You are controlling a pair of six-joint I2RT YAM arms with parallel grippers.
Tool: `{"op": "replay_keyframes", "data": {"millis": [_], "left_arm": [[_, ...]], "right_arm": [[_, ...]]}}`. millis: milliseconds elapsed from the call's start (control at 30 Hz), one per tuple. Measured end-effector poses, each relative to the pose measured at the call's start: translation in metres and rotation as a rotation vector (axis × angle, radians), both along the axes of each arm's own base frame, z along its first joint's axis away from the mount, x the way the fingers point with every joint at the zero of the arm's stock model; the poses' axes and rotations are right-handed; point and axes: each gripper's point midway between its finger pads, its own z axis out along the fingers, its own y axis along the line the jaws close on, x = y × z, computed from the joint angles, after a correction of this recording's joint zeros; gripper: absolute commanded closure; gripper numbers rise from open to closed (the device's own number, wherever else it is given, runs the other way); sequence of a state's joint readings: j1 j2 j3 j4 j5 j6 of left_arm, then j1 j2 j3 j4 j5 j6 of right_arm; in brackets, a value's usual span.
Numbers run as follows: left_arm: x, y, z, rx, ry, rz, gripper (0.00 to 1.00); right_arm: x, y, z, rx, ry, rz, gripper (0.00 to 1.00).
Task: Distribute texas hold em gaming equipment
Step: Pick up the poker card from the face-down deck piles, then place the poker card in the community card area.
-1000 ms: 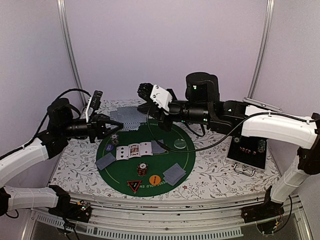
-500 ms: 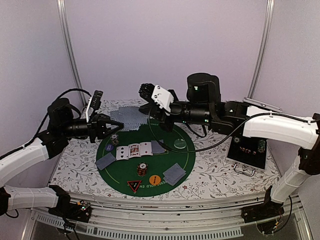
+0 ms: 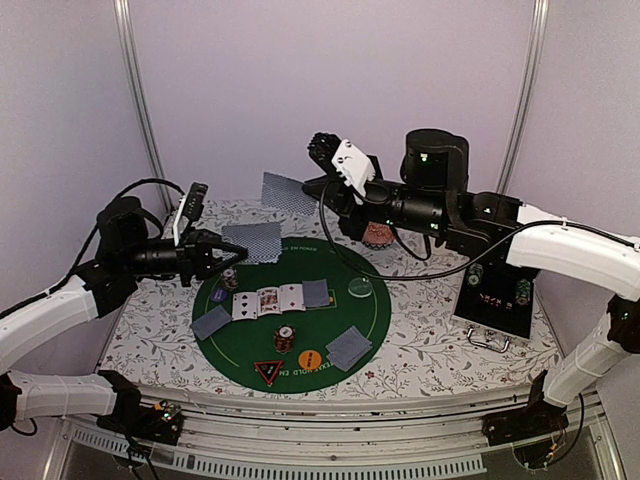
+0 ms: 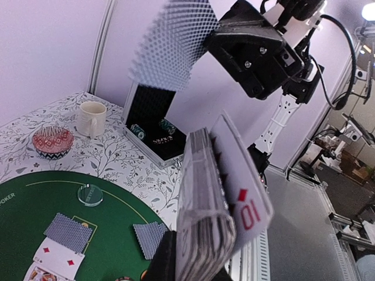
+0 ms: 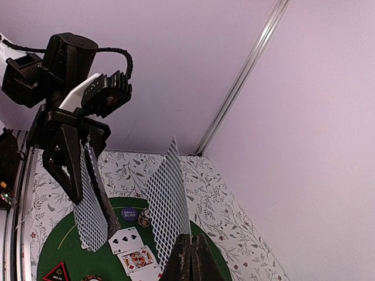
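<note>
My left gripper [image 3: 218, 255] is shut on a deck of grey-blue-backed cards [image 3: 251, 241] and holds it above the back left of the round green mat [image 3: 330, 325]. In the left wrist view the deck [image 4: 205, 216] has a ten of diamonds on its face. My right gripper [image 3: 315, 188] is shut on a single card [image 3: 288, 193], held in the air behind the mat; its back shows in the right wrist view [image 5: 167, 205]. On the mat lie face-up cards [image 3: 268, 298], face-down cards [image 3: 349, 347], chip stacks [image 3: 286, 338], an orange button [image 3: 309, 357], a blue button [image 3: 219, 295], a pale-green button [image 3: 360, 288] and a triangular marker [image 3: 268, 372].
A pink-patterned bowl [image 3: 378, 235] stands behind the mat under the right arm. An open black case [image 3: 495, 300] with chips sits at the right. A cream mug [image 4: 92, 119] shows beside the bowl in the left wrist view.
My right gripper has lifted up and to the right, away from the deck, with a single card in it. The bowl under it has come into view. The left arm has not moved.
</note>
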State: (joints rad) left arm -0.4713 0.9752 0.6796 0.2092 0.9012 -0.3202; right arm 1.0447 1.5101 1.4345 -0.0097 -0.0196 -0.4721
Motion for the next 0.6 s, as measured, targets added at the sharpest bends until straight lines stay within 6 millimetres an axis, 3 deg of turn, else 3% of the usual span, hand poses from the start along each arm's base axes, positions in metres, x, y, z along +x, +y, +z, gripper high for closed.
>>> {"op": "replay_keyframes", "data": {"millis": [133,267,400,500,600], "left_arm": [[0.013,0.004,-0.008,0.033,0.017,0.079,1.0],[0.035,0.015,-0.018,0.079,0.044,0.211,1.0],[0.052,0.028,-0.024,0.105,0.06,0.313,1.0],[0.058,0.033,-0.028,0.117,0.067,0.353,1.0],[0.059,0.035,-0.03,0.125,0.075,0.365,1.0]], "right_arm": [[0.016,-0.011,-0.001,0.078,0.094,-0.081,0.99],[0.06,-0.055,-0.028,0.264,0.36,-0.314,0.99],[0.09,-0.093,-0.099,0.452,0.655,-0.568,0.99],[0.094,-0.099,-0.166,0.527,0.849,-0.716,0.99],[0.098,-0.096,-0.211,0.581,0.972,-0.814,0.99]]}}
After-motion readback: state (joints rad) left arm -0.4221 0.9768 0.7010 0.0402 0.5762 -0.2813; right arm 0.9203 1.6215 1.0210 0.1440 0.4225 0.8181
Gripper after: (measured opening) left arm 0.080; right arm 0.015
